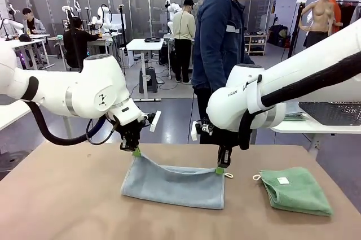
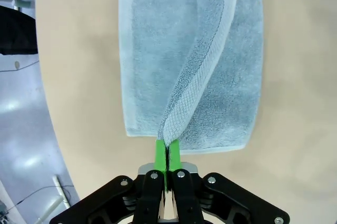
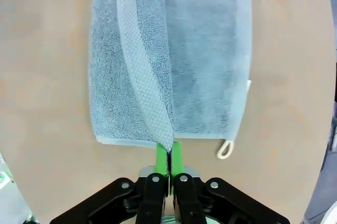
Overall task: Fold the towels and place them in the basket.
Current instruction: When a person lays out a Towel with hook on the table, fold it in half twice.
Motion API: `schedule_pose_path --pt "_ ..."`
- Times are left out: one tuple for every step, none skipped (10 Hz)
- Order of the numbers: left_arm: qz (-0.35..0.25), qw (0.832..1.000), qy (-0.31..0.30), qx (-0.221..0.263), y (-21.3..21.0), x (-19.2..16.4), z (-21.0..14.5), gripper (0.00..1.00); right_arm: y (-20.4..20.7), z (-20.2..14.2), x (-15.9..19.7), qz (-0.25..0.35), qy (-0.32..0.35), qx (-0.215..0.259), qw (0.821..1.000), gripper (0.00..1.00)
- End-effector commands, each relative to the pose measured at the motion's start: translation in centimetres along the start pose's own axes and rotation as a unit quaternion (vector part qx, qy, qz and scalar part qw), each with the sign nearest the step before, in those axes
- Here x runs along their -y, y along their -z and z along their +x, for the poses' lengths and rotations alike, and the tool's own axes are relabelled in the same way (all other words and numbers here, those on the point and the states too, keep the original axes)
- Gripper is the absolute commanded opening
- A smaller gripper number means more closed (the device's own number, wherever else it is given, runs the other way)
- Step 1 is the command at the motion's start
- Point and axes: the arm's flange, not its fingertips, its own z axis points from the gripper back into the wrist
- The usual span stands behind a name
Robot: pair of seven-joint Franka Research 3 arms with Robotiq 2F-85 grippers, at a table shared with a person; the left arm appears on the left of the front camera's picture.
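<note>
You have the green towel [image 1: 297, 190] folded; left jaws and right jaws each pinch the blue towel [image 1: 175, 183] mid-fold; neither is stowed.

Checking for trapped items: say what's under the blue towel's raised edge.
The lower layer of the blue towel, flat on the table. What lies beneath that layer is covered.

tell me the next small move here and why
The left hand and right hand each pinch a corner of the pale blue towel's lifted edge; the far part lies flat. So likely carry both hands toward its far edge, laying the lifted edge over the flat part.
</note>
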Motion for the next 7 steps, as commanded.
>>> schedule_pose_path --pt "-0.007 1.000 0.012 0.018 1.1 -2.7 -0.2 0.02 1.0 0.3 2.8 0.011 -0.011 0.004 1.000 0.03" --pt "-0.009 1.000 0.010 0.012 1.5 -3.1 -0.2 0.02 1.6 0.2 3.2 0.016 0.000 -0.007 1.000 0.03" --pt "-0.015 1.000 0.002 0.010 2.1 -3.7 -0.4 0.02 2.2 0.0 3.8 0.023 0.010 -0.009 1.000 0.03" --pt "-0.017 1.000 -0.010 0.010 2.7 -4.2 -0.7 0.02 2.7 -0.3 4.2 0.025 0.017 -0.010 0.999 0.03" --pt "-0.015 1.000 -0.013 0.016 3.0 -4.3 -0.9 0.02 3.2 -0.6 4.5 0.024 0.023 -0.015 0.999 0.03" --pt "-0.018 1.000 -0.012 0.009 3.4 -4.2 -0.8 0.02 3.7 -0.8 4.8 0.024 0.025 -0.023 0.999 0.03" --pt "-0.017 1.000 -0.015 0.004 3.9 -4.5 -1.1 0.02 4.1 -1.1 5.2 0.016 0.026 -0.024 0.999 0.03"
